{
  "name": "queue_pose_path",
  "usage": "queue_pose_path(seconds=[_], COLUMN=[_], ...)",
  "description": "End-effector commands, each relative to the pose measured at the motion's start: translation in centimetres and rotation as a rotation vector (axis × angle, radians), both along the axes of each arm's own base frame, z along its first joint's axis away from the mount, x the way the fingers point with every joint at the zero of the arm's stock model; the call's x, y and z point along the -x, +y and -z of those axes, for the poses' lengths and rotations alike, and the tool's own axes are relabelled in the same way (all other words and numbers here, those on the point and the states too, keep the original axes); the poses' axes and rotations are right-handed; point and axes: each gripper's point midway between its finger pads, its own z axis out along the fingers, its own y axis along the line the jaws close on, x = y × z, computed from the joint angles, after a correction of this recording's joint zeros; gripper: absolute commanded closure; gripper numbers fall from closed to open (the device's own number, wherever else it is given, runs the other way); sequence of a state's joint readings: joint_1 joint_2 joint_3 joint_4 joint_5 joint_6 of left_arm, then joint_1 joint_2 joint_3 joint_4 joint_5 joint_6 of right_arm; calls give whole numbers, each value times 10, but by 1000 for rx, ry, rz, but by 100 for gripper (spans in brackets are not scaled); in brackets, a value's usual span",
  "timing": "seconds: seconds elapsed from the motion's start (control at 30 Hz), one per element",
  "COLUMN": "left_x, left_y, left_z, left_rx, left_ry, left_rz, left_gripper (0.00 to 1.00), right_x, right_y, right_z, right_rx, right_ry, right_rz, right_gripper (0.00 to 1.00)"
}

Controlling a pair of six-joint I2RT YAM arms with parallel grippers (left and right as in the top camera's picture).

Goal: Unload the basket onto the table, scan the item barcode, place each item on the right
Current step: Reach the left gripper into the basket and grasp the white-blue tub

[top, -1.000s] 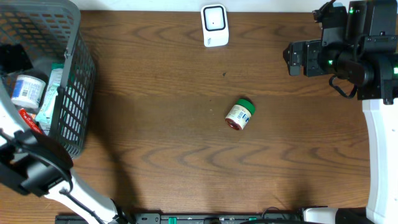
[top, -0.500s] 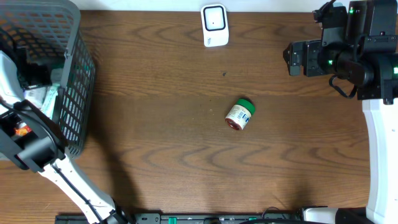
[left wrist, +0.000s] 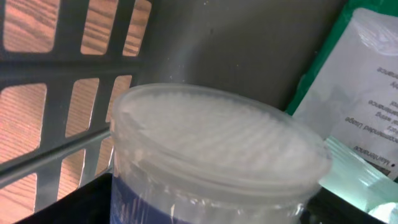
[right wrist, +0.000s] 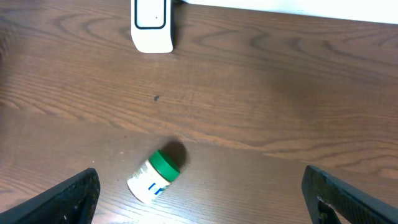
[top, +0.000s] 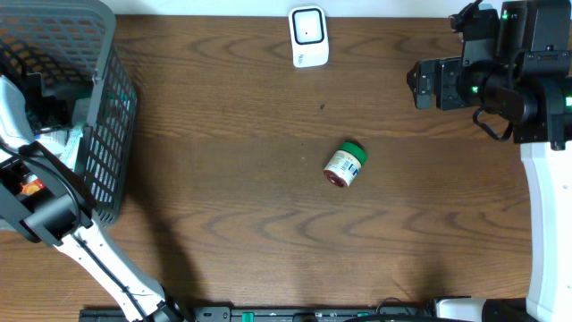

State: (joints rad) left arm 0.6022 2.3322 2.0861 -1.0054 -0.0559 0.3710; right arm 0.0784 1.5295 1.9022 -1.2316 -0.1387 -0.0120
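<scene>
Overhead view of a wooden table [top: 232,224]. A grey mesh basket [top: 112,143] stands at the 9 to 10 o'clock edge. A small white scanner [top: 308,36] stands at 12 o'clock, with its window facing the open middle of the table, probably so that an item can be passed in front of it.

The left arm [top: 36,206] reaches up from 8 o'clock and dips into the basket. Its wrist camera is filled by a tub [left wrist: 217,143] with a clear ribbed lid and a blue label. The tub sits low in the basket against the mesh wall, with a green packet [left wrist: 367,93] just beside it at 2 o'clock. The left jaws show only as dark edges at either side of the tub. Whether they are clamped on it or merely straddling it cannot be told. The tub looks like the item chosen for scanning, and it has not yet been lifted out.

A jar [top: 345,165] with a green lid lies on its side just to the 3 o'clock side of the table's centre, well apart from both arms.

The right arm [top: 500,80] hangs at 2 o'clock, away from everything. The right jaws are wide apart and hold nothing. The arm seems parked to keep the scanner's approach clear.
</scene>
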Motion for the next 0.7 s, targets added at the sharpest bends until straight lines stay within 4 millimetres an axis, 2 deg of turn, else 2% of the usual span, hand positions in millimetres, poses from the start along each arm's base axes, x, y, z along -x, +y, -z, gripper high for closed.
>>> queue_pose_path(seconds=[0.0, 0.1, 0.67], left_x=[6, 9, 7], left_y=[-1, -3, -13], left_z=[9, 10, 14], left_rx=[22, 31, 89], left_ry=[27, 39, 15], left_rz=[-7, -7, -45], left_gripper=[19, 15, 16], right_x=[0, 0, 0], right_y=[3, 3, 3], right_z=[-5, -5, -5], right_rx=[6, 6, 6], right_ry=[-16, -16, -16], right_rz=[-17, -17, -17], right_gripper=[1, 1, 1])
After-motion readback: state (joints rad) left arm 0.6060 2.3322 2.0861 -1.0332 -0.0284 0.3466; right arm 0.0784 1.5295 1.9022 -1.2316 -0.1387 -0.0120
